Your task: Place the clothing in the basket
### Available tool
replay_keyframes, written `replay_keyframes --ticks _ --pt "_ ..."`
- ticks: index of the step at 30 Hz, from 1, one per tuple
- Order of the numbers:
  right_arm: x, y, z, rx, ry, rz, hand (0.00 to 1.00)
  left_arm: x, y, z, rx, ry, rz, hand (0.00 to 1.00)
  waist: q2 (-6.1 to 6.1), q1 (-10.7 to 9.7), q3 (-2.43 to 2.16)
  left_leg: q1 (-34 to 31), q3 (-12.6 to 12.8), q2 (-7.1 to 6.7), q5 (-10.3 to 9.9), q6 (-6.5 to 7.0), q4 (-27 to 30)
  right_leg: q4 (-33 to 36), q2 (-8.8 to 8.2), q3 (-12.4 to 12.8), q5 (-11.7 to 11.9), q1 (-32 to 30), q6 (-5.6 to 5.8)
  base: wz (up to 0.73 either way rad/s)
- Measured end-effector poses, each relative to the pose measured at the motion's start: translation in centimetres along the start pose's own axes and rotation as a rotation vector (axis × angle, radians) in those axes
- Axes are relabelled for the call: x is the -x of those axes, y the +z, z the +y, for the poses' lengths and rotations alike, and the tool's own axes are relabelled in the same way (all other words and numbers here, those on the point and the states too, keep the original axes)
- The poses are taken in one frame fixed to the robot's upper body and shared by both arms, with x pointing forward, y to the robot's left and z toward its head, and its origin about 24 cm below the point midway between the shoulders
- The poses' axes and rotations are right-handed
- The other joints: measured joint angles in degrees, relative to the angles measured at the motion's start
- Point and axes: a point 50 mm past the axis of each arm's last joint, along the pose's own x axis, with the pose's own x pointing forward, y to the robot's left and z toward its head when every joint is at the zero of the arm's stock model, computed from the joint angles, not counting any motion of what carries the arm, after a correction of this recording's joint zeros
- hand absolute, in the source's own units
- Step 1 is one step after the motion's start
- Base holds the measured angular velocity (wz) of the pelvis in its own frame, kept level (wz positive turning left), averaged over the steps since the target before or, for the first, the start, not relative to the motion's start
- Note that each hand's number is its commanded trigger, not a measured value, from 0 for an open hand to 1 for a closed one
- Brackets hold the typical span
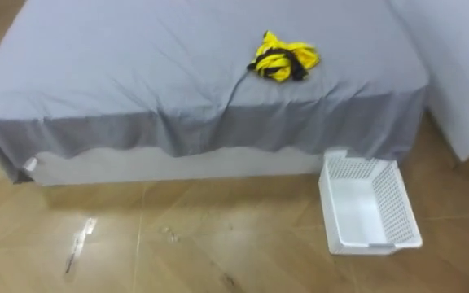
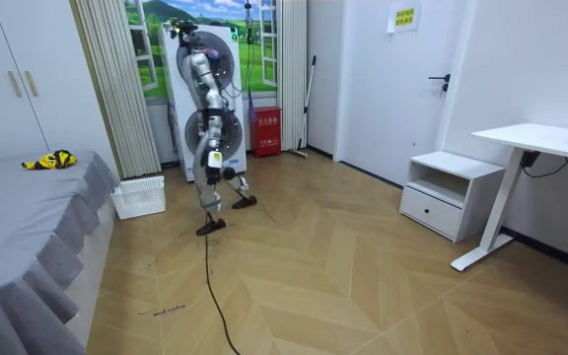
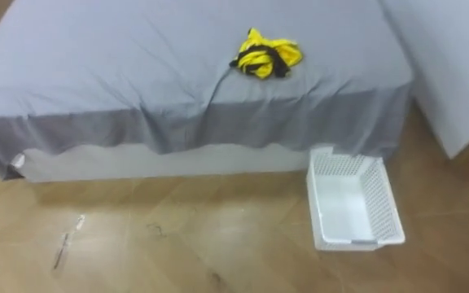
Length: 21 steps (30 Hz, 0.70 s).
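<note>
The clothes (image 1: 282, 57), a crumpled yellow and black bundle, lie on the grey bed (image 1: 120, 73), close to the edge nearest the robot and a little right of centre in the eye views. The bundle is somewhat wider than deep, so its long axis runs roughly along that edge.

The white basket (image 1: 399, 203) stands empty on the wooden floor (image 1: 218, 244), just beside the hanging sheet. It is below the bundle and to its right, with its long side pointing away from the bed.

In the room view the robot stands upright on the floor, facing the bed but well apart from it, with the basket between the two. Its left hand (image 2: 214, 159) hangs by its hip, and whether it is released or clenched cannot be told at that distance. It holds nothing that can be made out.

The bundle therefore lies ahead of and below the hands and is out of reach from this spot. The robot probably has to come closer first. Because the bundle sits right of centre, the right hand would likely have the shorter reach. The drop to the basket is also on that side.

Nothing lies on the sheet around the bundle. The basket itself stands in the line of approach and could be kicked. A small pale scrap (image 1: 88, 226) lies on the floor, off to the left.
</note>
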Motion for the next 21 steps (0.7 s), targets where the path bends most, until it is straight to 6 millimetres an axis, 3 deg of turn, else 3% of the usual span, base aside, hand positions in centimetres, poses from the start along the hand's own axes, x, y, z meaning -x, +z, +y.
replay_keyframes --ticks 1,2,3,4,5,6,7,8,9,10,11,12,13,14,15,16,17,19,20,21 --pt "0.0 0.4 0.2 -0.006 0.002 -0.028 0.0 0.0 -0.2 0.0 -0.013 -0.001 0.006 0.0 -0.25 -0.1 0.12 3.9 0.2 -0.73 -1.4 0.2 -2.0 7.9 -0.83 -0.2 2.8 -1.5 0.21 -0.08" --pt "0.0 1.0 0.3 -0.009 0.006 -0.056 0.0 0.1 -0.3 -0.1 -0.029 -0.004 0.012 0.0 -0.11 -0.4 0.25 7.9 -0.2 -1.47 -2.6 0.34 -5.1 17.1 -1.62 -0.8 7.7 -4.4 -0.45 0.0" --pt "-0.1 1.4 0.5 -0.006 0.01 -0.072 0.0 0.1 -0.3 -0.1 -0.046 -0.007 0.011 0.0 -0.05 -0.4 0.26 9.8 -0.6 -1.83 -3.1 0.51 -6.3 21.5 -2.0 -0.9 11.3 -6.2 -1.23 0.0" --pt "-0.1 2.0 0.8 0.0 0.016 -0.1 0.0 0.0 -0.1 -0.4 -0.089 -0.021 0.003 0.0 0.66 -0.3 0.4 13.1 -1.2 -1.91 -3.6 0.61 -8.5 29.5 -2.06 -1.0 13.0 -10.2 -2.24 -0.06" --pt "-0.1 2.4 0.9 0.0 0.024 -0.118 0.0 -0.1 0.2 -0.7 -0.11 -0.028 -0.004 0.0 0.63 -0.1 0.38 14.7 -1.3 -1.73 -3.8 0.64 -9.7 32.7 -1.62 -1.2 11.7 -12.5 -2.65 -0.08" --pt "-0.1 3.6 1.5 -0.003 0.046 -0.164 0.0 -0.2 0.6 -1.2 -0.152 -0.043 -0.019 0.0 1.62 0.3 0.67 17.6 -1.9 -1.05 -4.1 0.54 -11.7 36.2 0.28 -2.3 8.1 -17.0 -3.91 0.0" --pt "0.1 4.5 2.0 0.0 0.066 -0.207 0.0 -0.3 1.1 -1.7 -0.186 -0.06 -0.038 0.0 2.47 0.5 0.79 19.9 -2.4 -0.03 -4.5 0.29 -13.0 35.2 2.67 -4.0 4.9 -21.7 -4.86 0.06" --pt "0.1 5.3 2.7 -0.003 0.083 -0.243 0.0 -0.4 1.6 -2.0 -0.19 -0.067 -0.058 0.0 3.32 0.4 1.2 22.2 -3.3 0.82 -4.7 -0.08 -14.6 30.1 5.23 -5.8 3.0 -25.5 -5.47 0.13" --pt "0.2 5.5 3.0 -0.002 0.09 -0.255 0.0 -0.4 1.8 -2.2 -0.199 -0.074 -0.065 0.0 3.22 0.4 1.14 23.3 -3.6 1.12 -4.9 -0.27 -15.4 26.4 6.49 -6.7 2.8 -27.1 -5.58 0.25" --pt "0.3 5.9 3.4 0.006 0.102 -0.273 0.0 -0.5 2.1 -2.5 -0.222 -0.086 -0.074 0.0 3.28 0.3 1.1 25.7 -4.5 1.51 -5.1 -0.69 -17.2 17.6 8.74 -7.7 3.1 -29.3 -6.04 0.37" --pt "0.4 6.5 3.6 0.009 0.106 -0.301 0.0 -0.4 2.0 -2.8 -0.246 -0.1 -0.074 0.0 3.33 0.1 1.03 28.2 -5.5 1.6 -5.3 -1.06 -18.9 7.6 10.43 -8.2 5.4 -30.2 -7.07 0.44" --pt "0.5 6.9 3.7 0.009 0.103 -0.318 0.0 -0.4 2.0 -3.0 -0.258 -0.11 -0.072 0.0 3.67 -0.4 1.03 29.3 -6.3 1.87 -5.5 -1.39 -19.6 4.3 11.02 -8.4 8.8 -30.5 -7.84 0.65" --pt "0.6 7.3 3.5 0.007 0.091 -0.345 0.0 -0.3 1.6 -3.4 -0.278 -0.13 -0.061 0.0 4.25 -0.8 0.56 31.6 -7.1 2.59 -5.6 -1.62 -20.3 -1.3 12.21 -9.0 14.8 -30.5 -9.04 0.53" --pt "0.7 7.8 3.7 0.002 0.089 -0.371 0.0 -0.3 1.5 -3.5 -0.296 -0.144 -0.06 0.0 4.07 -0.2 0.33 33.1 -7.3 2.88 -5.8 -2.09 -20.2 -5.3 13.44 -9.4 20.6 -30.1 -11.47 0.37" --pt "0.7 8.0 3.8 0.001 0.089 -0.385 0.0 -0.2 1.2 -3.4 -0.3 -0.146 -0.054 0.0 4.26 0.4 0.1 33.9 -7.3 3.33 -6.4 -3.07 -20.2 -6.1 14.05 -9.1 22.7 -30.1 -12.62 -0.07" --pt "0.9 8.7 3.9 -0.002 0.084 -0.415 0.0 -0.1 0.5 -3.2 -0.296 -0.146 -0.032 0.0 5.71 1.3 -0.89 35.1 -7.4 5.48 -7.9 -5.77 -20.1 -4.3 16.09 -9.4 22.9 -29.9 -12.53 -0.29" --pt "1.1 10.0 4.7 -0.008 0.097 -0.461 0.0 0.1 -0.3 -2.5 -0.293 -0.134 -0.008 0.0 6.98 1.5 -0.62 35.9 -7.1 7.16 -8.3 -8.05 -19.3 -1.4 17.13 -11.6 20.9 -29.1 -14.2 -0.23" --pt "1.5 11.2 5.1 -0.009 0.108 -0.508 0.0 0.2 -0.7 -1.9 -0.274 -0.118 0.008 0.0 7.07 0.5 -0.53 35.4 -6.8 7.83 -6.9 -12.13 -14.8 0.8 17.06 -11.0 17.6 -27.4 -14.25 0.15" --pt "1.8 11.6 5.1 -0.011 0.101 -0.527 0.0 0.3 -0.9 -1.6 -0.257 -0.114 0.009 0.0 6.83 0.1 -0.38 35.5 -6.2 8.36 -4.7 -13.56 -10.8 1.6 16.96 -11.1 15.7 -25.1 -14.02 0.32" --pt "1.9 11.8 5.1 -0.01 0.101 -0.539 0.0 0.3 -0.9 -1.5 -0.256 -0.112 0.008 0.0 6.54 -0.1 -0.18 35.4 -5.9 8.48 -3.3 -13.58 -8.2 1.9 16.85 -11.6 14.8 -23.7 -14.07 0.16"
